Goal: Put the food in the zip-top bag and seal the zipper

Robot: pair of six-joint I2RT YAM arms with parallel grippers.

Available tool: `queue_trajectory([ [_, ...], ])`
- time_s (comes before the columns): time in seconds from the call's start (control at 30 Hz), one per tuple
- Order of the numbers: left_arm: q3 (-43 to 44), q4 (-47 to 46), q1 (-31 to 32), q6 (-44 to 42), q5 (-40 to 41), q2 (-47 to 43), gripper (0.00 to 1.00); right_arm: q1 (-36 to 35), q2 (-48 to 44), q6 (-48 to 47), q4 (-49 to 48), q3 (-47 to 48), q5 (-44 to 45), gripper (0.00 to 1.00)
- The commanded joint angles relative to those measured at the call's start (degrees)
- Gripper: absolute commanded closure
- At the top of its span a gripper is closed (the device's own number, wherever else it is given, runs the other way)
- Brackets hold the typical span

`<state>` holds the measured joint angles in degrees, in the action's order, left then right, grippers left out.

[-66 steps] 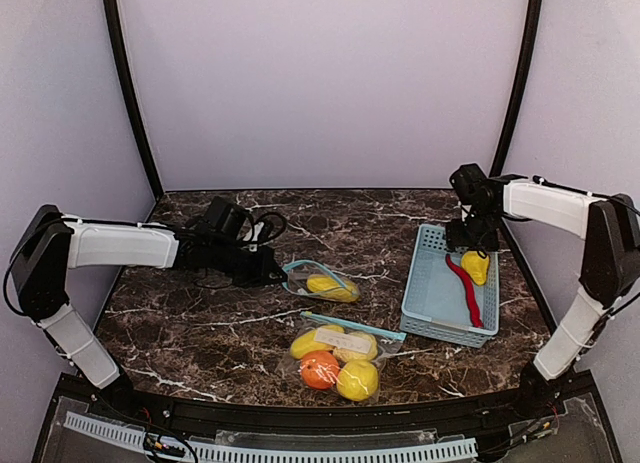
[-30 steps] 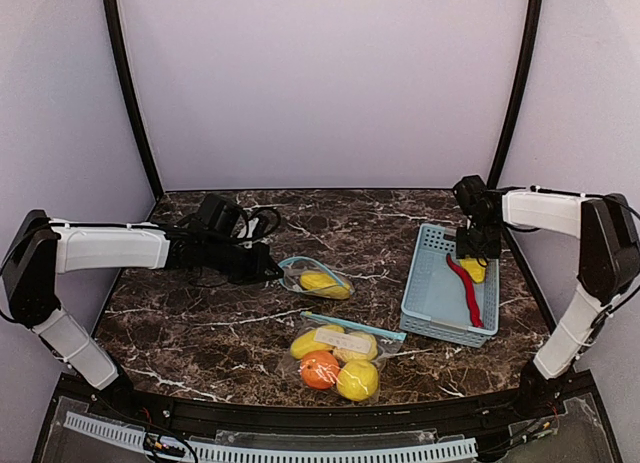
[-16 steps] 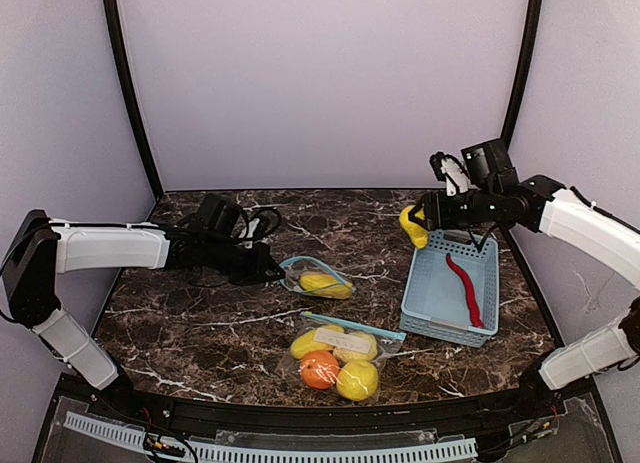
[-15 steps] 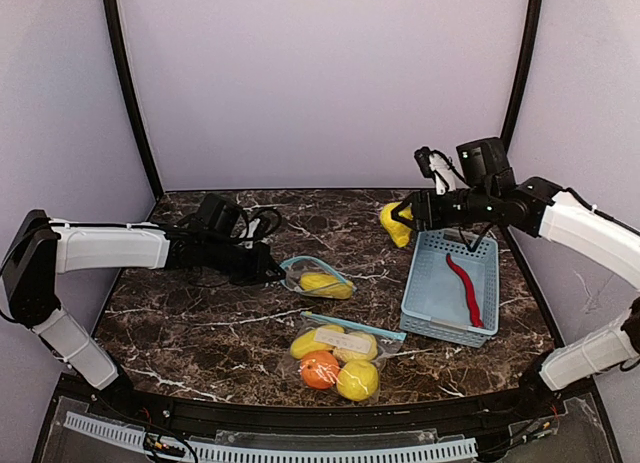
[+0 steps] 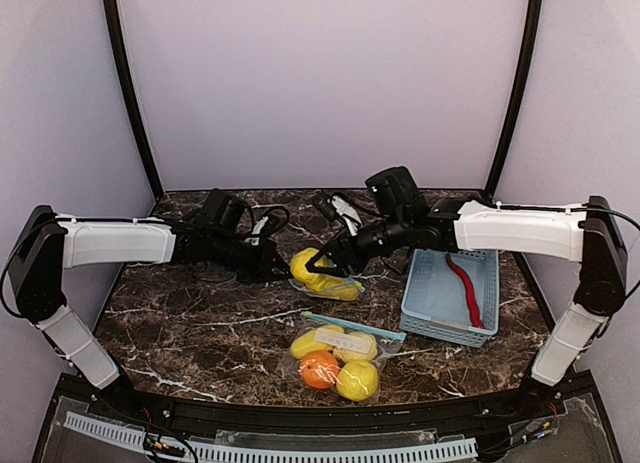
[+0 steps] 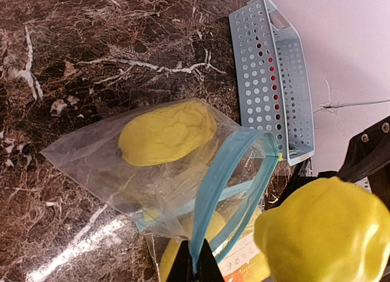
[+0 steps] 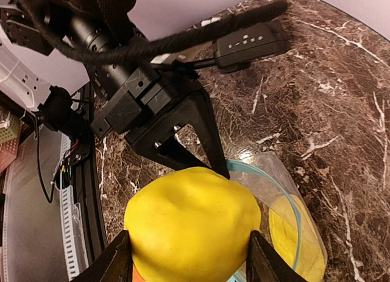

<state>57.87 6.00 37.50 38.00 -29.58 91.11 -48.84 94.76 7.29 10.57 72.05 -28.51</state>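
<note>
A clear zip-top bag (image 5: 335, 286) with a blue zipper rim (image 6: 228, 172) lies mid-table with one yellow fruit (image 6: 167, 133) inside. My left gripper (image 5: 274, 269) is shut on the rim's near edge and holds the mouth open; its tips show in the left wrist view (image 6: 195, 268). My right gripper (image 5: 318, 264) is shut on a yellow fruit (image 7: 192, 230) right at the bag's mouth (image 7: 277, 178). That fruit also shows in the left wrist view (image 6: 326, 233). A slim red chili (image 5: 466, 285) lies in the blue basket (image 5: 428, 305).
A second zip-top bag (image 5: 337, 357) holding yellow fruits and an orange (image 5: 319, 369) lies near the front edge. The basket stands at the right. The right gripper's black fingers (image 7: 183, 133) are close against the held fruit.
My right gripper took a yellow fruit out of the basket, lifted it and carried it left to the bag's mouth. My left gripper stayed shut on the bag's rim.
</note>
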Motion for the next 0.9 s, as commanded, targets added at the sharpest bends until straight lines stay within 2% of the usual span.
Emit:
queue_trajectory([
  [0.0,2.07,1.62,-0.14,-0.29,-2.88,1.13,0.99,-1.62,3.71,-3.93,-2.68,3.71,-1.03,0.62],
  [0.43,2.73,3.57,-0.67,-1.64,-1.46,1.31,0.99,-1.86,11.36,-3.61,5.61,8.40,12.88,0.65],
  [0.87,2.44,3.28,-0.85,-1.92,0.34,1.24,0.99,-3.70,19.68,-5.12,14.28,18.26,14.84,0.66],
])
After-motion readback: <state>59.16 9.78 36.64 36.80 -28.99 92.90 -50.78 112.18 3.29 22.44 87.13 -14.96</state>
